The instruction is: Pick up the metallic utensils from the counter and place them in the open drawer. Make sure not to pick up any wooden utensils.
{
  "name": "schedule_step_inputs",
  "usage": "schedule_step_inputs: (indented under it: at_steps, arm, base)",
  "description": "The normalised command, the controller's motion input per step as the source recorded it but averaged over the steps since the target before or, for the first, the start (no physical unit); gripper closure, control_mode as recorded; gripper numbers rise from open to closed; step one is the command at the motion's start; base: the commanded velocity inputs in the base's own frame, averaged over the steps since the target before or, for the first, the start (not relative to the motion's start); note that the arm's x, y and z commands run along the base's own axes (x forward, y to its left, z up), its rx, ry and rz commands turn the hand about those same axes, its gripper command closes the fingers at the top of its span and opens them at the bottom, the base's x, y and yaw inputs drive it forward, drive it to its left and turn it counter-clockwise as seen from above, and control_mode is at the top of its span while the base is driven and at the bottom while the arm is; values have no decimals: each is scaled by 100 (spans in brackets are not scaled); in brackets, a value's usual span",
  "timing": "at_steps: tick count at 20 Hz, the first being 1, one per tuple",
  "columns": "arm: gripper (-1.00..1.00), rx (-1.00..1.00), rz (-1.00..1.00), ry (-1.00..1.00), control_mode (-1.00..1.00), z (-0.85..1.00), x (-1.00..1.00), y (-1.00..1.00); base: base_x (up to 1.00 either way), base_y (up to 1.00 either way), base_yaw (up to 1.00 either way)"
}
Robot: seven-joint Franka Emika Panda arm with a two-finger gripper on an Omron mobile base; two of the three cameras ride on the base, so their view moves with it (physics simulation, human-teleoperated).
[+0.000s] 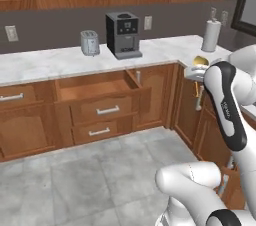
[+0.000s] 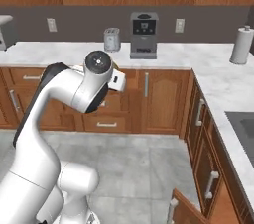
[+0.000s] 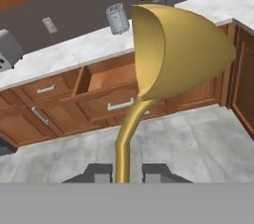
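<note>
You have one gold spoon [image 3: 173, 49] clamped by its handle in the end effector [image 3: 124, 173], bowl toward frame top; one open drawer [image 3: 111, 77] behind.

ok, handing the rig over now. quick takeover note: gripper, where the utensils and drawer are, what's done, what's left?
Gripper: shut on the thin handle of the shiny gold spoon, carried in the air, bowl away from the hand.
Wide brown wooden open drawer: ahead below the white marble counter, looks empty inside.
Done: gold spoon picked up.
Left: move over the drawer, release the spoon into it, then fetch any other metallic utensils; leave wooden ones.
</note>
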Motion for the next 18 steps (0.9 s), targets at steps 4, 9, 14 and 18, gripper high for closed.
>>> schedule_step_inputs:
  at_steps: [4, 9, 14, 18]
  arm:
    - [100, 0, 0, 0, 100, 0, 0, 0]
    - [100, 0, 0, 0, 100, 0, 0, 0]
    - [100, 0, 0, 0, 100, 0, 0, 0]
    - [100, 0, 0, 0, 100, 0, 0, 0]
  base:
    - [100, 9, 0]
    - [79, 6, 0]
    - [38, 0, 8]
    - [8, 10, 16]
